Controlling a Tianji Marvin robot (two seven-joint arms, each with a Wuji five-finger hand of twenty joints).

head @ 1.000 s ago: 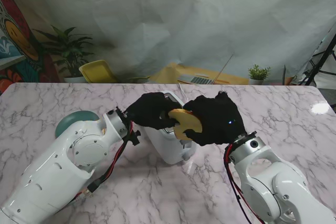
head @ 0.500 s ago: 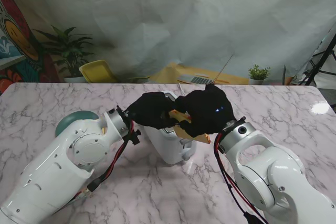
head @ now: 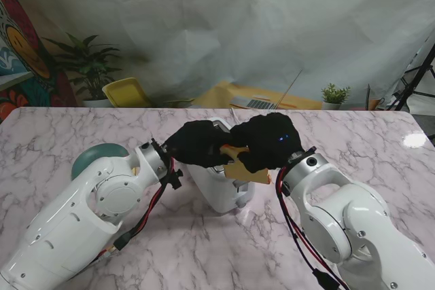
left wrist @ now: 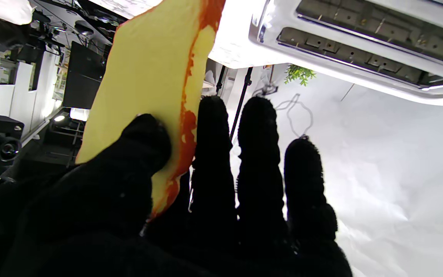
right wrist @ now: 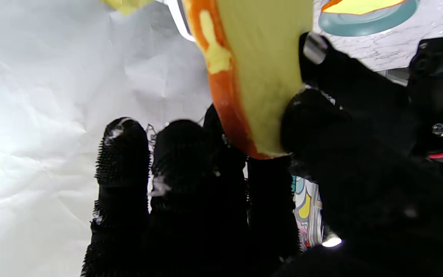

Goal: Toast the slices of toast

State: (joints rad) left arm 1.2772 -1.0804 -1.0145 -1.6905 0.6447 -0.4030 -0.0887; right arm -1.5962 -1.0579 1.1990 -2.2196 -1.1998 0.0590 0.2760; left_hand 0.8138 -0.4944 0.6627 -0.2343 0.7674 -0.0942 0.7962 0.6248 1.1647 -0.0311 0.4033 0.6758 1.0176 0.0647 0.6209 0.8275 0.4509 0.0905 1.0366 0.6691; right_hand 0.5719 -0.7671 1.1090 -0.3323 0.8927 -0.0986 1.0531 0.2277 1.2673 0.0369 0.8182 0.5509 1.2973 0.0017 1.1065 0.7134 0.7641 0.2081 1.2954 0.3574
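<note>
Over the white toaster [head: 221, 185], my left hand [head: 197, 144] and right hand [head: 267, 142] both pinch one toast slice [head: 243, 165].

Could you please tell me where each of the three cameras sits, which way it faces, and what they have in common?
Stand view: above the shoulders, looking down at the marble table; both white arms, black-gloved left hand and right hand meet over the white toaster.
Left wrist view: along the left hand's fingers, toward the toaster's slots.
Right wrist view: along the right hand's fingers; a teal plate shows beyond.
Shared: the yellow toast slice with orange crust, pinched by a thumb in each wrist view.
</note>
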